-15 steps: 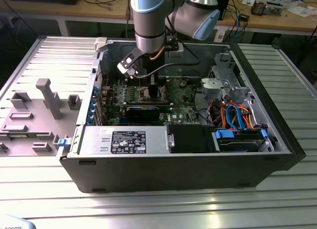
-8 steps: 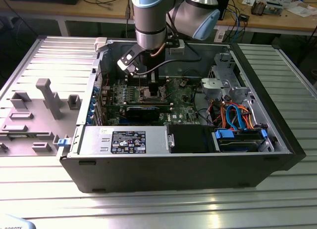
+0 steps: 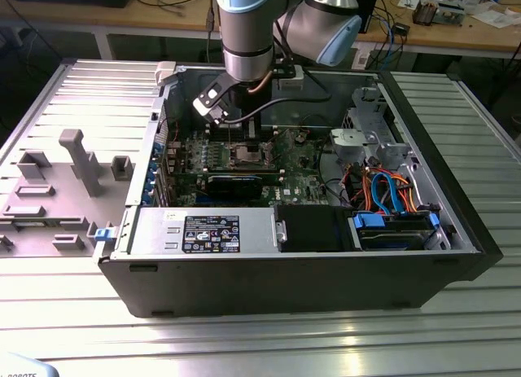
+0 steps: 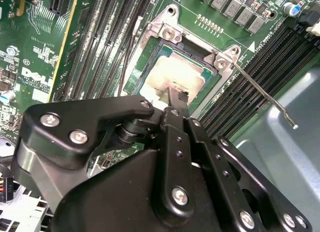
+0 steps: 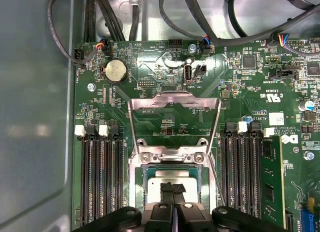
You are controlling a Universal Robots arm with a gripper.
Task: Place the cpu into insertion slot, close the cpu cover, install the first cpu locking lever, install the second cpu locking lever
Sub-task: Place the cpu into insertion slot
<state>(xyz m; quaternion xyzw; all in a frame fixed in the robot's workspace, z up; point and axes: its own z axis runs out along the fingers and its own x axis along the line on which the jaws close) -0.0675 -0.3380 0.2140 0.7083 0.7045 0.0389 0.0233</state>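
I'm looking down into the open computer case (image 3: 293,287), which lies in the middle of the ribbed metal table (image 3: 260,344). The arm reaches in over the middle of the green circuit board (image 5: 165,71). The cpu (image 4: 175,76) lies flat in the insertion slot (image 4: 194,50), silvery top up, between the two banks of long memory slots, so I judge step one done or all but done. The gripper (image 5: 173,188) hangs right over the chip with its two thin fingers pressed together and nothing pinched between them. In the second wrist view the tips sit at the chip's near edge, but I can't tell whether they touch it. The cpu cover (image 5: 172,97) stands swung open on its hinge at the slot's far side, and bare board shows through its window, so closing it is left to do. One locking lever (image 4: 260,91) sticks out loose from the slot's corner, over the memory slots toward the case wall. I read both levers as not yet installed. As for writing, there is white lettering all over the board, plus a black-and-white label (image 3: 212,233) on the grey power supply along the case's front edge. I'm not calling out any of that print.
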